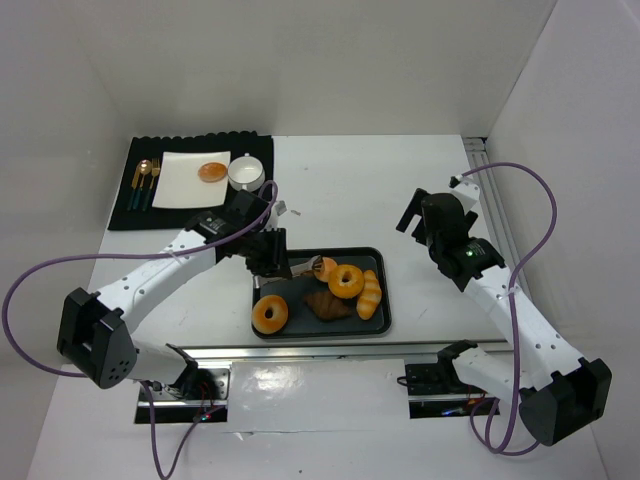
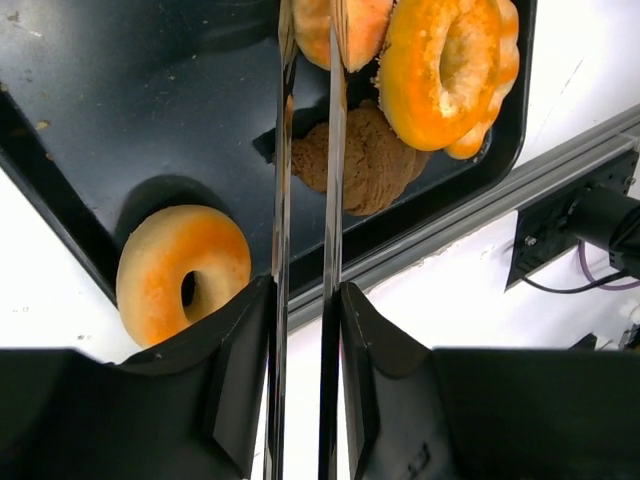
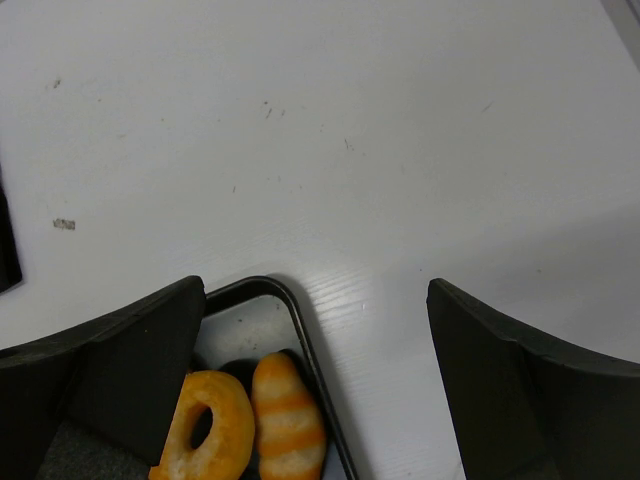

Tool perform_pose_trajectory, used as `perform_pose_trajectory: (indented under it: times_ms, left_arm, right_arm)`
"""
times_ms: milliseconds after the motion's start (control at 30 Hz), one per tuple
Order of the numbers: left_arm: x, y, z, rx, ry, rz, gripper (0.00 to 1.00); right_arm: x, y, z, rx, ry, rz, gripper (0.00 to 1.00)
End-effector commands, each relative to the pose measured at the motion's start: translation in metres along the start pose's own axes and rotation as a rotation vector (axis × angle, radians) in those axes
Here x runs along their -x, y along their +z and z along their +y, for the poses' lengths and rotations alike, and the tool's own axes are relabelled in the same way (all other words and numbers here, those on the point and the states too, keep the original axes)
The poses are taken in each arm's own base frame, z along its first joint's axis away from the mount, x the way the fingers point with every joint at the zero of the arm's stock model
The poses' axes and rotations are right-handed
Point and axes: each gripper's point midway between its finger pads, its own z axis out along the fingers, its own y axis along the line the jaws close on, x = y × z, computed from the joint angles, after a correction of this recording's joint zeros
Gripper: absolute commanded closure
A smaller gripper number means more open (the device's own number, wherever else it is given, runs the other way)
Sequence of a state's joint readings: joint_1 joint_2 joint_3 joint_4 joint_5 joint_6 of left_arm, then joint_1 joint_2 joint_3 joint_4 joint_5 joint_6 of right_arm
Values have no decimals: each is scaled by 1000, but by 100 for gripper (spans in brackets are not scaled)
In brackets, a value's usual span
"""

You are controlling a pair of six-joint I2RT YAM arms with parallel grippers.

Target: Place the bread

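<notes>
One round golden bread bun [image 1: 212,171] lies on the white plate [image 1: 180,185] at the back left. Another bread bun [image 1: 326,268] [image 2: 362,22] sits in the black tray [image 1: 386,305] [image 2: 150,90]. My left gripper [image 1: 268,250] [image 2: 305,290] is shut on metal tongs [image 2: 331,150]. Their two thin blades reach out over the tray to that bun, and the right blade crosses it. Whether the blades pinch the bun I cannot tell. My right gripper [image 1: 412,215] [image 3: 315,300] hangs open and empty over the white table, beside the tray's far right corner [image 3: 300,310].
The tray also holds two ring donuts [image 1: 269,314] [image 1: 347,280], a brown pastry [image 1: 327,304] and a striped long roll [image 1: 371,294] [image 3: 288,420]. A white cup [image 1: 245,171] and gold cutlery [image 1: 145,180] sit on the black mat [image 1: 130,215]. A metal rail [image 1: 320,352] runs along the near edge.
</notes>
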State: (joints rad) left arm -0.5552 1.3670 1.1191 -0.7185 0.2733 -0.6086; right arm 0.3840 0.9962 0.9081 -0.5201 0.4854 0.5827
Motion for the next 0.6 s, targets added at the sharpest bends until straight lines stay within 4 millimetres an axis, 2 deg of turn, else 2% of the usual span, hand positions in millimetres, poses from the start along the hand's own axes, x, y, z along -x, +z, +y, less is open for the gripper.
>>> perform_pose_trajectory:
  times_ms: [0, 200, 400, 433, 500, 533, 567]
  left_arm:
    - [14, -16, -12, -5, 11, -47, 68]
    - [22, -49, -9, 67, 48, -101, 76]
    - [20, -76, 33, 221, 6, -113, 80]
    - [30, -88, 38, 228, -16, -168, 80]
    - [44, -102, 46, 254, -39, -229, 80]
    - [60, -119, 54, 272, -65, -296, 80]
    - [67, -127, 59, 280, -67, -322, 79]
  right_arm:
    - [2, -4, 0, 8, 6, -18, 1]
    - [2, -4, 0, 8, 6, -18, 1]
    - [4, -4, 1, 12, 10, -24, 1]
    - [4, -4, 1, 12, 10, -24, 1]
    - [3, -4, 3, 21, 10, -18, 1]
    - [3, -4, 3, 21, 10, -18, 1]
    - [3, -4, 3, 21, 10, -18, 1]
